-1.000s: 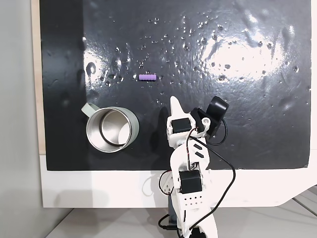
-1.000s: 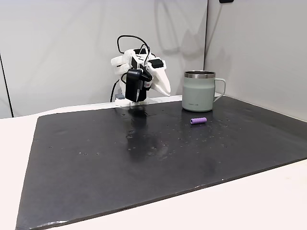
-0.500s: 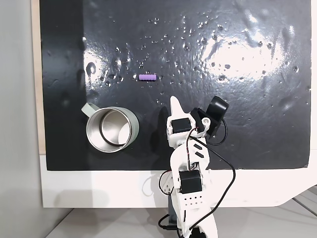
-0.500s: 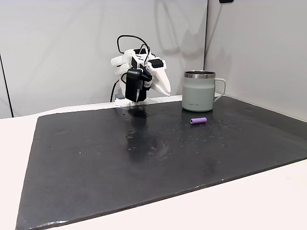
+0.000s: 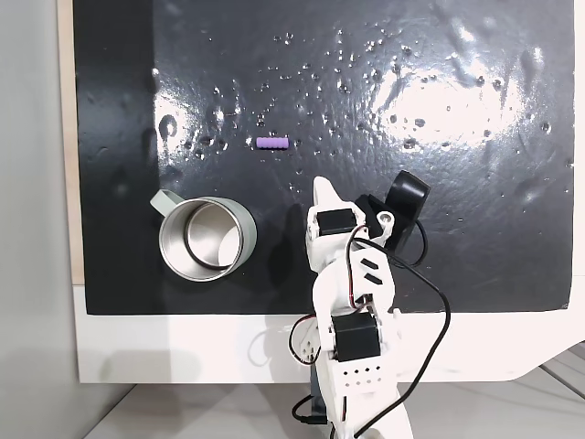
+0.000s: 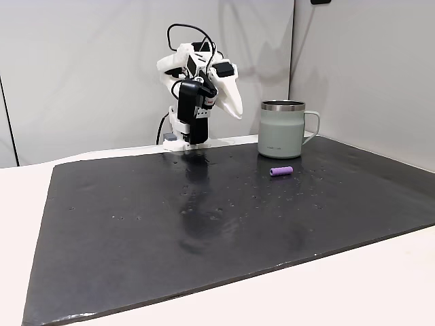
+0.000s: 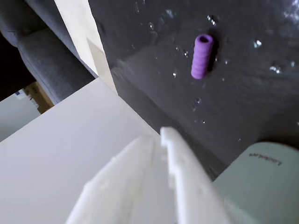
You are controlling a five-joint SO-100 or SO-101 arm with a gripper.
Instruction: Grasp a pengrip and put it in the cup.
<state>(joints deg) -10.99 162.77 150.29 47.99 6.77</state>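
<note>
The pengrip [image 5: 271, 144] lay on its side on the black mat [image 5: 475, 238], apart from the cup [image 5: 207, 240], which stood upright near the mat's lower edge in a fixed view, its handle toward the upper left. In a fixed view from the side, the pengrip [image 6: 281, 171] rested just in front of the cup [image 6: 283, 129], on the side nearer the camera, and did not touch it. The gripper [image 5: 320, 189] was raised above the mat beside the cup, its white fingers pointing toward the pengrip; in the wrist view the two fingers [image 7: 154, 186] appeared pressed together with no gap visible between them and nothing held. The pengrip [image 7: 202, 56] sat ahead of the fingertips in that view, with the cup's pale wall [image 7: 257, 182] at the lower right. The step in hand was judged to be the approach, with the grasp not yet begun. To perform it well, the fingers would need to part before descent, and the wrist would best turn so that they straddled the cylinder across its short axis. A soft ridged piece should tolerate a firm squeeze, but a round body could roll if struck by one finger first. The descent should also keep clear of the nearby cup.
</note>
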